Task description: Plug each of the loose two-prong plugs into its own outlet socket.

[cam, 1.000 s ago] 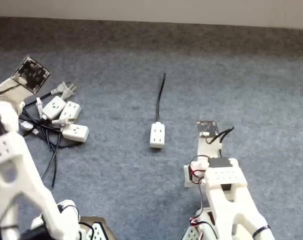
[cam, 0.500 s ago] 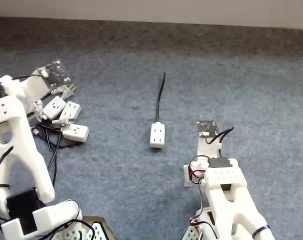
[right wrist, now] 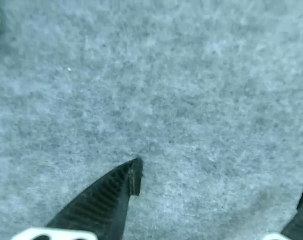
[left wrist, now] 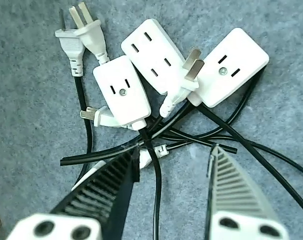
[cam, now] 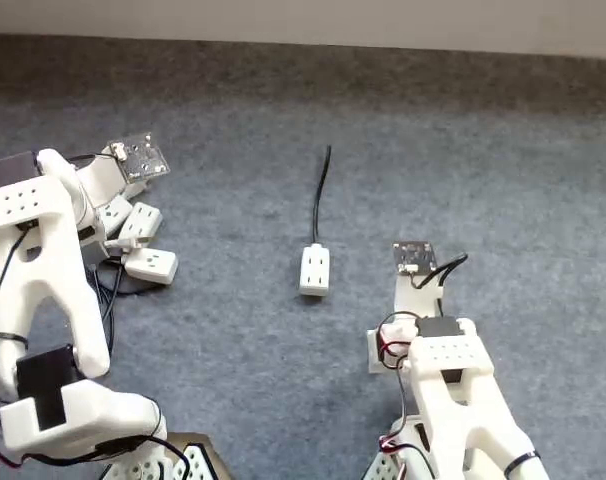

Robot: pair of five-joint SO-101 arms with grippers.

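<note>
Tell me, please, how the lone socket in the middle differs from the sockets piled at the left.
The lone socket lies apart on bare carpet, its black cord lying straight; the piled sockets crowd together over tangled black cords, with loose plugs among them. The left gripper hangs open above the piled sockets, not the lone socket. All are white, with nothing plugged in.

Soft, even light falls on the gray tabletop (cam: 503, 180), and shadows are faint. Just past the left hand (left wrist: 174, 151), the white sockets (left wrist: 147, 50) look bright, with thin dark shadows under their edges. Far beyond it, the tabletop's back strip looks darker.
</note>
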